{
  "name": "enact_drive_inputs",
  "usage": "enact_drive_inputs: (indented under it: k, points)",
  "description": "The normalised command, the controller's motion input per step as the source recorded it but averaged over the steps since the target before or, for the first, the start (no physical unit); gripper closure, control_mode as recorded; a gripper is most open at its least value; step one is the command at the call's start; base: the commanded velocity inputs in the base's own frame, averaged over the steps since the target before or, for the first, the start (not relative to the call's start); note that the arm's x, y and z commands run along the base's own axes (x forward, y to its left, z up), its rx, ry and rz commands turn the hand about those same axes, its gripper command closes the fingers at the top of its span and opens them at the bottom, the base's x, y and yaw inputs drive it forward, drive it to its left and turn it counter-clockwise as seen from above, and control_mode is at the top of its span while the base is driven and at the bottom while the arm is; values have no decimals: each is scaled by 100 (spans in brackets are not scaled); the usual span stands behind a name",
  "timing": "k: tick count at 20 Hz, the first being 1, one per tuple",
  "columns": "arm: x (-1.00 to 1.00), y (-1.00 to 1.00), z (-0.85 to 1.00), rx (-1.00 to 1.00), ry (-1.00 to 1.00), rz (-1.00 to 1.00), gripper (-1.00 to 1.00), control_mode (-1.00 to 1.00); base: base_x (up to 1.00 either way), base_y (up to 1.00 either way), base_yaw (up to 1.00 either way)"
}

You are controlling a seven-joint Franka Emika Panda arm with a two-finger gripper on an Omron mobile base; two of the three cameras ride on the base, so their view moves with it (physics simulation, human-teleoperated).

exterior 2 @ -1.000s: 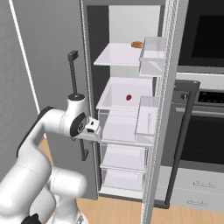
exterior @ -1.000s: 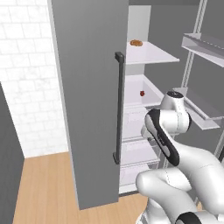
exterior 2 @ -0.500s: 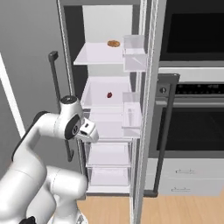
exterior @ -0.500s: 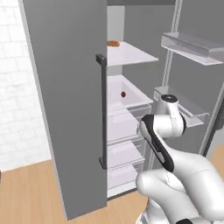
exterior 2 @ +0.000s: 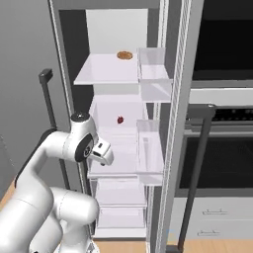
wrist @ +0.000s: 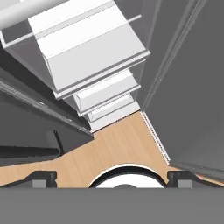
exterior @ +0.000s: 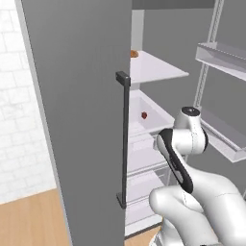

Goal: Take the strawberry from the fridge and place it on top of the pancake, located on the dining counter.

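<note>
The fridge (exterior: 77,120) stands open, its grey door with a dark bar handle (exterior: 124,139) swung toward me. The strawberry (exterior 2: 120,119) lies on the middle white shelf, also seen as a small red berry (exterior: 144,115) past the door's edge. My gripper (exterior 2: 103,159) hangs in front of that shelf, below and left of the strawberry and apart from it, pointing down. In the hand view my gripper (wrist: 111,178) is open, its fingertips (wrist: 41,178) far apart with nothing between them, over the wood floor and the lower drawers. The pancake is on the top shelf; the dining counter is out of view.
The flat orange-brown pancake (exterior 2: 124,55) lies on the top shelf. Clear door bins (exterior 2: 154,74) line the right fridge door. Dark built-in ovens (exterior 2: 222,163) stand to the right of the fridge, and a white brick wall (exterior: 21,120) to the left.
The whole picture has shifted as the base drove; the fridge's inside now looks nearer and larger. The arm holds the same pose, the gripper stays open, and the strawberry lies where it was.
</note>
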Motion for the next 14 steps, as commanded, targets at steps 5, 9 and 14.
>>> enact_drive_inputs:
  k: [5,9,14]
  points:
    - [0,0,0,0,0,0,-100,100,41,-5,5]
    - [0,0,0,0,0,0,-100,100,7,-23,11]
    - [0,0,0,0,0,0,-100,100,33,-25,13]
